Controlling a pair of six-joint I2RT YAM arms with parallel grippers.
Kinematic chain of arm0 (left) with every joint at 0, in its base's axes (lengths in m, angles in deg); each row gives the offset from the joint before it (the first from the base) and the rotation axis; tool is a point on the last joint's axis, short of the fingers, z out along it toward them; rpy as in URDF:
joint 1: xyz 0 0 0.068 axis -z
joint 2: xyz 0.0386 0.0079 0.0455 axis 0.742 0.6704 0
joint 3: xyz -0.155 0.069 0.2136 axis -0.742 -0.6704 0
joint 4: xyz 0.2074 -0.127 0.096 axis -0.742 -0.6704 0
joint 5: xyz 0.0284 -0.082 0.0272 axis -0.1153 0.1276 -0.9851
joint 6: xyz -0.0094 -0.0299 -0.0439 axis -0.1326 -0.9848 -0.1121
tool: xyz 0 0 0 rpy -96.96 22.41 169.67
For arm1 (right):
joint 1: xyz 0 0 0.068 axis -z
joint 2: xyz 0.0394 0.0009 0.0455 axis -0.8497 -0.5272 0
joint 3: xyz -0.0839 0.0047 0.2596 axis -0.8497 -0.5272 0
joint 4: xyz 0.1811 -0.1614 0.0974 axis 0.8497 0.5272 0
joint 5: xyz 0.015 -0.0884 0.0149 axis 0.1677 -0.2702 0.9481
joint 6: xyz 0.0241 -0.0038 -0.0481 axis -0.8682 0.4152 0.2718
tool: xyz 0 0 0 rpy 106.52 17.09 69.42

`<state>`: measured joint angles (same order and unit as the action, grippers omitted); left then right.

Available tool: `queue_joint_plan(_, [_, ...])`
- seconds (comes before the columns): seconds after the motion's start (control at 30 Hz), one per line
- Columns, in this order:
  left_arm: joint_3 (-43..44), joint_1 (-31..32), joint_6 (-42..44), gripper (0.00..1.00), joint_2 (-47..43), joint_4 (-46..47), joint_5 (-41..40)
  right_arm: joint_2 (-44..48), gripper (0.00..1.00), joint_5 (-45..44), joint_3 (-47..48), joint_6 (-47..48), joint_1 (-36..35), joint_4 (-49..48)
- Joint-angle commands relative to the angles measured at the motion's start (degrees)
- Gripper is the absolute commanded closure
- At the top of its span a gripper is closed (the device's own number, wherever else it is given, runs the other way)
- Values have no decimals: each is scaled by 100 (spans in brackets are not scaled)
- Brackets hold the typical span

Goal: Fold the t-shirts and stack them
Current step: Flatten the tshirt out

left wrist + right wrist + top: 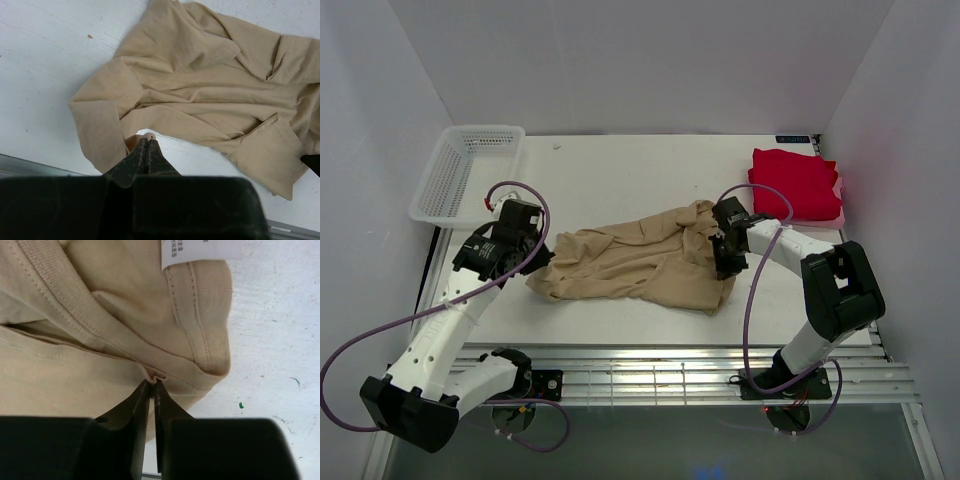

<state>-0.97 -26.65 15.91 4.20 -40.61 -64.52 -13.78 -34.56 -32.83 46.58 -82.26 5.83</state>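
- white counter (620, 160) carries everything.
- tan t-shirt (630, 262) lies crumpled and spread across the counter's middle, between the two arms.
- white mesh basket (440, 185) sits at the far left corner.
- red t-shirt (790, 182) lies folded at the far right corner, well apart from the tan one.
- left gripper (146, 145) is closed, pinching the tan t-shirt's left edge.
- right gripper (153, 382) is closed, pinching a seam fold by the collar.

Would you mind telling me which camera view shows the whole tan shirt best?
The top external view: the tan shirt shows whole, crumpled, edge to edge. The left wrist view shows most of it but crops its right side; the right wrist view shows only a small stitched part with the white label, close up.
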Motion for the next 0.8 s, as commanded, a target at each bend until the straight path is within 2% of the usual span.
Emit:
queue_joint_plan(0.0, [128, 1, -22, 100, 14, 23, -11, 79, 89, -117, 109, 39, -9, 60])
queue_joint_plan(0.03, [111, 1, -22, 100, 14, 23, -11, 88, 92, -126, 197, 39, -1, 104])
queue_joint_plan(0.27, [-511, 1, 57, 100, -29, 110, -152, 877, 92, -47, 891, 162, -18, 929])
queue_joint_plan(0.37, [-907, 1, 66, 100, -30, 189, -91, 1194, 92, 164, 788, 223, -18, 1291])
queue_joint_plan(0.47, [-1277, 1, 171, 100, 312, 644, 321, 1021, 92, 191, 716, 258, -18, 1440])
queue_joint_plan(0.53, [-1095, 1, 302, 100, 1014, 848, 515, 757, 92, 59, 987, 276, -10, 1458])
queue_joint_plan(0.57, [-911, 1, 407, 100, 1338, 1066, 586, 425, 92, 41, 1241, 294, -9, 1475])
queue_joint_plan(0.6, [-309, 1, 478, 100, 2072, 1103, 612, 239, 92, -20, 1948, 294, -9, 1493])
queue_joint_plan(0.7, [1081, -7, 952, 100, 3297, 1016, 639, -595, 92, -195, 3426, 399, -1, 1572])
queue_joint_plan(0.73, [2313, -25, 1006, 100, 4093, 885, 578, -859, 92, -362, 4659, 425, 60, 1746])
queue_joint_plan(0.77, [2995, -69, 1067, 100, 4475, 666, 447, -1462, 92, -433, 5367, 460, 104, 1852])
